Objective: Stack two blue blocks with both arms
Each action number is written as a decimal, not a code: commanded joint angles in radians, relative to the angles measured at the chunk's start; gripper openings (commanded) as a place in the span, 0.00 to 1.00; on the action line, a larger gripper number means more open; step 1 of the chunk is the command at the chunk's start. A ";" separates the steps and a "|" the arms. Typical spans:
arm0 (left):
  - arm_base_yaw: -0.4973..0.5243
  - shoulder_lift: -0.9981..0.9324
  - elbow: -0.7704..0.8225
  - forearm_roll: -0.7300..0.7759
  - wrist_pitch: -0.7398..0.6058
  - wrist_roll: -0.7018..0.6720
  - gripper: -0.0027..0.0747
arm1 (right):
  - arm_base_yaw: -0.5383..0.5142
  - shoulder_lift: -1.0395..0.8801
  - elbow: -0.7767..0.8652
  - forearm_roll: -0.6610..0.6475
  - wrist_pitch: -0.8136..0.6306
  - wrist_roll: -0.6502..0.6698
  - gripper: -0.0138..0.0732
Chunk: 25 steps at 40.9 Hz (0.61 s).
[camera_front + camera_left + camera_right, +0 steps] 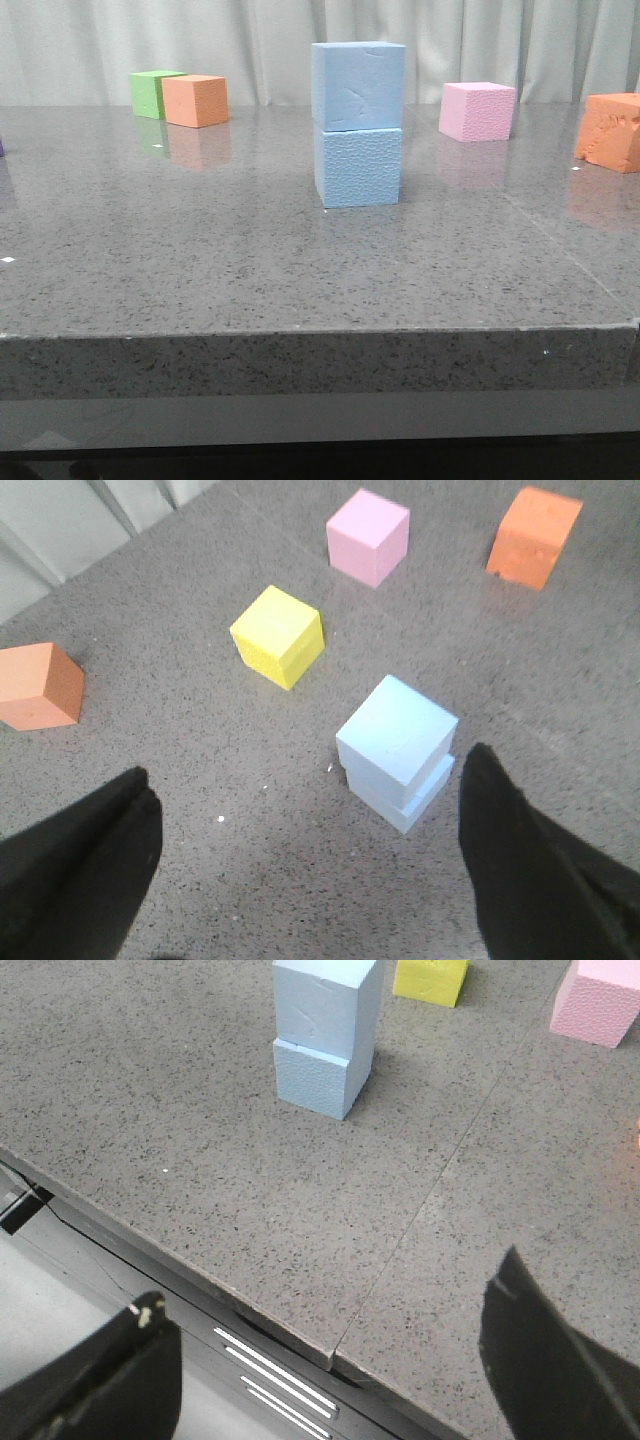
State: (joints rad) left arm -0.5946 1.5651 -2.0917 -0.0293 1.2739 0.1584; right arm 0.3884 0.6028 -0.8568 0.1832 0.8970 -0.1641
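Note:
Two sky-blue blocks stand stacked mid-table. The upper blue block (358, 86) rests on the lower blue block (358, 167), slightly turned. The stack shows in the left wrist view (398, 748) and in the right wrist view (326, 1032). My left gripper (305, 820) is open and empty, raised above the table, with the stack just ahead of its right finger (520, 860). My right gripper (325, 1345) is open and empty, over the table's front edge, well back from the stack. Neither gripper appears in the front view.
A green cube (152, 93) and an orange cube (196, 100) sit at the back left. A pink cube (477, 110) and a chipped orange cube (610, 131) sit at the right. A yellow cube (278, 636) lies behind the stack. The table's front edge (320, 332) is near.

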 commanded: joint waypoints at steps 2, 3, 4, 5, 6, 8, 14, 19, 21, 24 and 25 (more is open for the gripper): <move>-0.003 -0.108 0.025 -0.004 -0.001 -0.041 0.79 | -0.008 0.002 -0.024 0.013 -0.063 -0.012 0.86; -0.003 -0.122 0.041 -0.004 -0.005 -0.042 0.79 | -0.008 0.002 -0.024 0.013 -0.063 -0.012 0.86; -0.003 -0.141 0.067 -0.004 -0.006 -0.042 0.79 | -0.008 0.002 -0.024 0.013 -0.063 -0.012 0.86; -0.003 -0.157 0.087 -0.004 -0.009 -0.042 0.79 | -0.008 0.002 -0.024 0.013 -0.063 -0.012 0.86; -0.003 -0.178 0.118 -0.004 -0.014 -0.042 0.79 | -0.008 0.002 -0.024 0.013 -0.063 -0.012 0.86; -0.003 -0.218 0.177 -0.004 -0.033 -0.042 0.79 | -0.008 0.002 -0.024 0.013 -0.063 -0.012 0.86; -0.003 -0.354 0.390 -0.004 -0.117 -0.045 0.79 | -0.008 0.002 -0.024 0.013 -0.063 -0.012 0.86; -0.003 -0.481 0.586 -0.004 -0.197 -0.059 0.79 | -0.008 0.002 -0.024 0.013 -0.063 -0.012 0.86; -0.003 -0.534 0.671 -0.004 -0.233 -0.071 0.79 | -0.008 0.002 -0.024 0.013 -0.063 -0.012 0.86; -0.003 -0.613 0.790 -0.002 -0.268 -0.089 0.79 | -0.008 0.002 -0.024 0.013 -0.063 -0.012 0.86; -0.003 -0.641 0.838 -0.002 -0.277 -0.097 0.79 | -0.008 0.002 -0.024 0.013 -0.063 -0.012 0.86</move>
State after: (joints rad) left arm -0.5946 1.0134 -1.3424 -0.0293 1.1041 0.0923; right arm 0.3884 0.6028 -0.8568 0.1832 0.8970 -0.1641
